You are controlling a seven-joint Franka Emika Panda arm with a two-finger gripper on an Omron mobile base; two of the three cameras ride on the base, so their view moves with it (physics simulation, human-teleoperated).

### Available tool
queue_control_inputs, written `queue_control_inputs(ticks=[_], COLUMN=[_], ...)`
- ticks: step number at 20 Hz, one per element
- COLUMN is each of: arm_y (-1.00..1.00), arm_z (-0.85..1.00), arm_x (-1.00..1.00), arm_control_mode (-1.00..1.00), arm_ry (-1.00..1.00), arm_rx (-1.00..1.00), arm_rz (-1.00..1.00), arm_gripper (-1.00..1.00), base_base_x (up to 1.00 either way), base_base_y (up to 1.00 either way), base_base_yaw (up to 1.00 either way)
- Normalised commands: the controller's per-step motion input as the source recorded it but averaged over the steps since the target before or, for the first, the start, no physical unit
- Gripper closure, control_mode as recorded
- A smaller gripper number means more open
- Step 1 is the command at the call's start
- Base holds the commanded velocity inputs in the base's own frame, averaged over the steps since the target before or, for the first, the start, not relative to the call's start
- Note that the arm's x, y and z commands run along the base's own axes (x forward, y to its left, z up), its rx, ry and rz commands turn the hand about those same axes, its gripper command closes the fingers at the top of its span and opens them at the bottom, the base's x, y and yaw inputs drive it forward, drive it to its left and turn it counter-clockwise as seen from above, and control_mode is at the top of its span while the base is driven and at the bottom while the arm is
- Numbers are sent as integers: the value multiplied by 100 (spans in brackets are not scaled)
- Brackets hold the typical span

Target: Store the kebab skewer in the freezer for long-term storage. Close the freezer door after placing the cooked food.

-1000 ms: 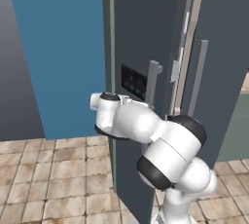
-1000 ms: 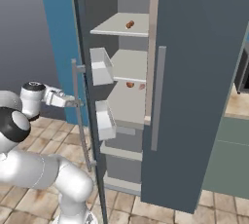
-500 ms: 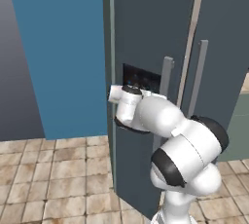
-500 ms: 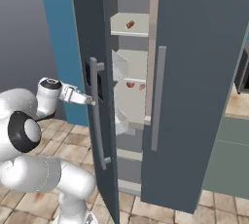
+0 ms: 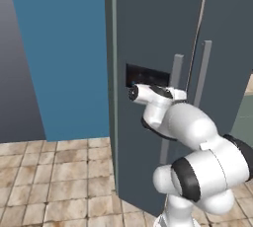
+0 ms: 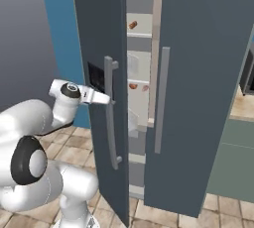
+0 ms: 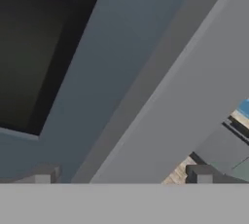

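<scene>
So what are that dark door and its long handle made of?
The freezer door looks like painted metal: flat slate grey, matte, no glare. Its bar handle seems brushed metal or plastic, lighter grey with a soft sheen. Being rendered, neither look is certain.

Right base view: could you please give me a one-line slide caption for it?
Open gripper straddles the freezer door's bar handle, the door ajar with food visible on the shelves inside.
</scene>
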Motion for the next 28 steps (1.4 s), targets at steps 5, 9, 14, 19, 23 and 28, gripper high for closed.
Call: queue_control_inputs(ticks=[5, 9, 14, 19, 23, 28], arm_y=[-44, -35, -20, -10, -31, -12], arm_z=[31, 26, 3, 0, 12, 13], arm_x=[27, 13, 14, 17, 56, 53], arm_control_mode=[-100, -100, -100, -100, -100, -100], arm_ry=[6, 0, 0, 4, 4, 0], arm_rx=[18, 30, 27, 1, 6, 8], arm_rz=[22, 13, 1, -2, 0, 0], arm_gripper=[-100, -100, -100, -100, -100, -100], base_base_x=[0, 0, 0, 0, 0, 0], base_base_y=[0, 0, 0, 0, 0, 0], base_base_yaw=[0, 0, 0, 0, 0, 0])
